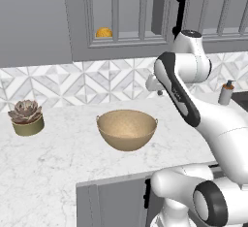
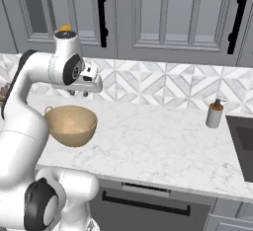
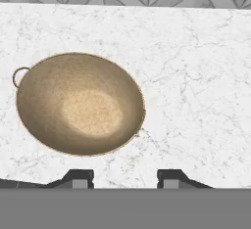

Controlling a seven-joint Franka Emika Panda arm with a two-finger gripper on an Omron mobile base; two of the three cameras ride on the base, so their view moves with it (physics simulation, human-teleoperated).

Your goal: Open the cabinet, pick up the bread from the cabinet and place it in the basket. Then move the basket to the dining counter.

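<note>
The grey cabinet's glass-paned door point(image 1: 128, 8) stands shut, its black bar handle point(image 1: 181, 8) point(image 2: 101, 15) on the right. Behind the glass, on the lower shelf, sits the small golden bread point(image 1: 103, 32) point(image 2: 65, 28). The empty tan basket point(image 1: 127, 129) point(image 2: 71, 125) point(image 3: 78, 103) rests on the marble worktop. My gripper point(image 1: 156, 91) point(image 2: 79, 93) point(image 3: 125, 178) hangs open and empty, pointing down over the basket's right side, toward its front edge, well below the handle. The dining counter is out of view.
A potted succulent point(image 1: 27, 117) stands at the worktop's left. A soap dispenser point(image 1: 225, 93) point(image 2: 215, 114) sits to the right beside a dark sink point(image 2: 242, 143). Geometric tiles point(image 2: 163, 87) back the worktop point(image 3: 196, 76). A second cabinet handle point(image 2: 239, 18) is far right.
</note>
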